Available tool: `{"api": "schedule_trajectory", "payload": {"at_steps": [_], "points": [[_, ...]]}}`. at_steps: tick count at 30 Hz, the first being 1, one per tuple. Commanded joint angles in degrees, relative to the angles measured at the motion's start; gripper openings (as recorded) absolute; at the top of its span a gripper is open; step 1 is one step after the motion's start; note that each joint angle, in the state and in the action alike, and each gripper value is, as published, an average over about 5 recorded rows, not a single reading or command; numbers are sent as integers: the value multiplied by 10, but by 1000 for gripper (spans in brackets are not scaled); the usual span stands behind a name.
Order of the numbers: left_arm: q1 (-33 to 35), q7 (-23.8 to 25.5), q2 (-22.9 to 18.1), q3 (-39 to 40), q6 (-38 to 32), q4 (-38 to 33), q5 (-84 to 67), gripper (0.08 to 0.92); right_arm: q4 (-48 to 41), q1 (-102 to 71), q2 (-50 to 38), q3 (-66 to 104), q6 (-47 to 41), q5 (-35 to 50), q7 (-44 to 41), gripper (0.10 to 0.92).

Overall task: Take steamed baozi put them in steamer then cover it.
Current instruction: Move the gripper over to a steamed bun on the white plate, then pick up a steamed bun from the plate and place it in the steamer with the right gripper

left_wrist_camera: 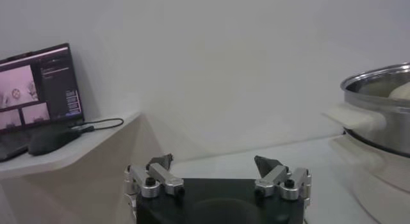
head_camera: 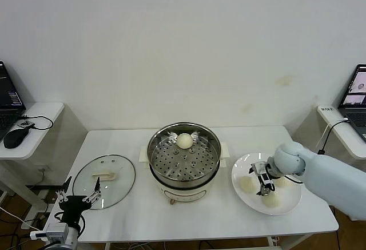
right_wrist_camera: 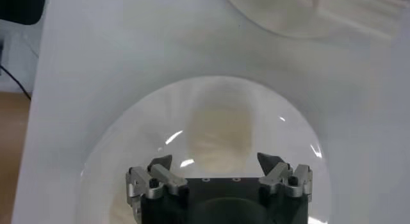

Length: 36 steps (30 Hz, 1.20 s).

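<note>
Left end effector (head_camera: 79, 198): parked raised at the desk's front left corner, just short of the cover; fingers spread wide, nothing between them.
Cover (head_camera: 104, 173): clear glass lid lying flat on the desk (head_camera: 137, 221) near its left edge, cream handle facing up; well apart from the steamer.
Right end effector (head_camera: 263, 180): lowered over the white plate (head_camera: 240, 167) near the desk's right edge, pointing down among the buns; fingers wide apart, holding nothing. In the right wrist view a bun (right_wrist_camera: 219, 136) lies just ahead of the open fingertips (right_wrist_camera: 161, 162); whether they touch it cannot be told.
Plate contents: three steamed baozi, one toward the steamer side (head_camera: 247, 184), one at the plate's front (head_camera: 270, 199), one on the side toward the desk's right edge (head_camera: 282, 182), partly hidden by the arm.
Steamer (head_camera: 184, 159): steel pot on a cream base at the desk's middle, uncovered, perforated tray in view.
Steamer contents: one baozi (head_camera: 184, 141) resting on the tray against the far wall.
Side shelves: a laptop (head_camera: 8, 98) and mouse (head_camera: 14, 138) on the left shelf; another laptop (head_camera: 358, 96) on the right shelf.
</note>
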Motion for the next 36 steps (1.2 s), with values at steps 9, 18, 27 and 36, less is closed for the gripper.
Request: {"api": "schedule_trajectory", "payload": {"at_steps": [9,18,27,36], "points": [[1,-1,-1,0,0,-2,1,823,-15,-14,23,13,-10,-4,3,701],[2,0,1,2,1,-4,0,823,4,17,6,0,-22,19,-18,620],[-4,0,2,6,1,-4,-2,823,57,184,-54,-63,-42,105,-60,627],[-12,-1,6,18,2,0,-3,823,93,414,-42,-181,-89,204,-48,632]]}}
